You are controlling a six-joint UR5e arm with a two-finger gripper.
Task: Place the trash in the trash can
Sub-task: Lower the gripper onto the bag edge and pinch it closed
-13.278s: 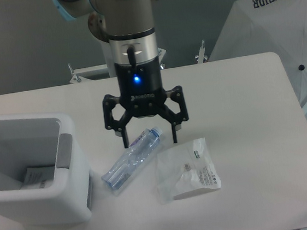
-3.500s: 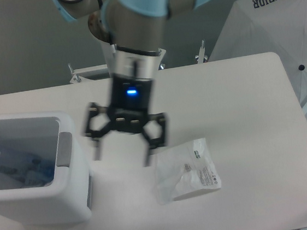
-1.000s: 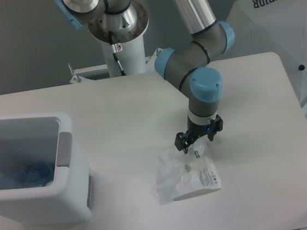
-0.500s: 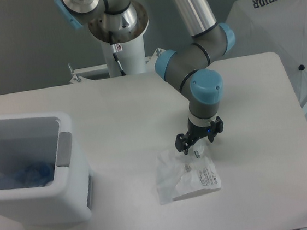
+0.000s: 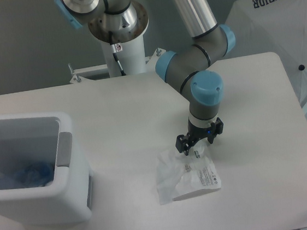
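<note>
Clear plastic bag [image 5: 186, 173] flat on the white counter [image 5: 252, 110], white printed label facing up, text unreadable, tool [image 5: 197, 149] at its upper edge, finger spread unclear, "SUPERIOR" on white canopy [image 5: 267, 20], trash can [image 5: 33, 171] far left

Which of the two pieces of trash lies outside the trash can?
The clear plastic bag with the white printed label: it lies on the table directly below the gripper. The bottle shows as a blurred blue shape inside the trash can.
</note>
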